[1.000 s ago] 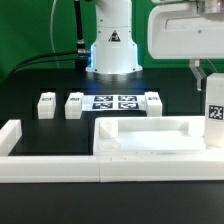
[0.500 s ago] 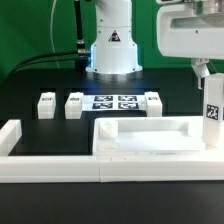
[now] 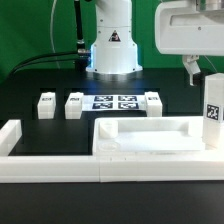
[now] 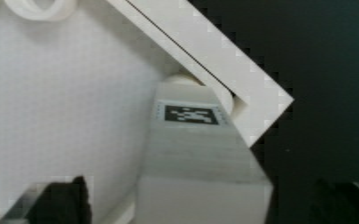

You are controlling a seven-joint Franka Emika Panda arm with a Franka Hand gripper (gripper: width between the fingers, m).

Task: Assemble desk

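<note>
The gripper point(image 3: 198, 70) hangs over the table's edge on the exterior view's right, just above the upright leg point(image 3: 213, 108). That leg stands with its long axis vertical at the corner of the tabletop point(image 3: 150, 128) on that same side, tag facing outward. From the wrist view the fingers point(image 4: 55, 200) look spread wider than the leg point(image 4: 202, 170) and hold nothing, though the far finger is half lost against the dark table. The leg's top sits between the open fingers, so I'd judge any fresh grasp needs only closing them. Three spare legs point(image 3: 74, 104) lie beside the marker board point(image 3: 113, 102) along the far edge; the border wall point(image 3: 55, 165) runs along the near edge.
</note>
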